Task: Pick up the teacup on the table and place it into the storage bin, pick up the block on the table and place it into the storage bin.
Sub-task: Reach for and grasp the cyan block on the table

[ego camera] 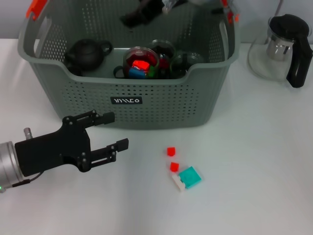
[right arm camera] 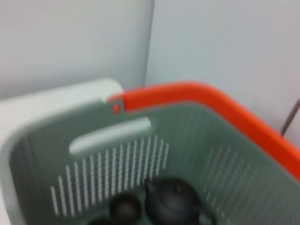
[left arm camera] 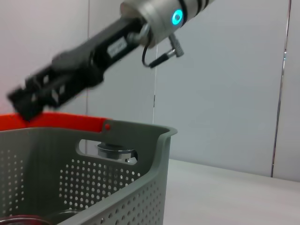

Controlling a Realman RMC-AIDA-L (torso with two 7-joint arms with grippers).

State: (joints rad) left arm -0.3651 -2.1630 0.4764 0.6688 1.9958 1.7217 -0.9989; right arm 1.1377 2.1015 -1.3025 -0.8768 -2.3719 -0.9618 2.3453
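The storage bin (ego camera: 161, 105), a grey perforated basket with orange handle tops, stands at the back of the table. Inside it, a glass teacup (ego camera: 133, 55) holds a red and a blue block, with more cups beside it. No teacup shows on the table. Small blocks lie on the table in front of the bin: two red blocks (ego camera: 170, 151), a teal block (ego camera: 190, 177) and a white block (ego camera: 177, 182). My left gripper (ego camera: 117, 130) is open and empty, low at the front left of the bin. My right gripper (ego camera: 142, 14) hovers over the bin's far side, blurred; it also shows in the left wrist view (left arm camera: 28, 101).
A black teapot (ego camera: 88, 53) sits in the bin's left part and also shows in the right wrist view (right arm camera: 173, 204). A glass pot with a black handle (ego camera: 283, 46) stands at the back right of the table.
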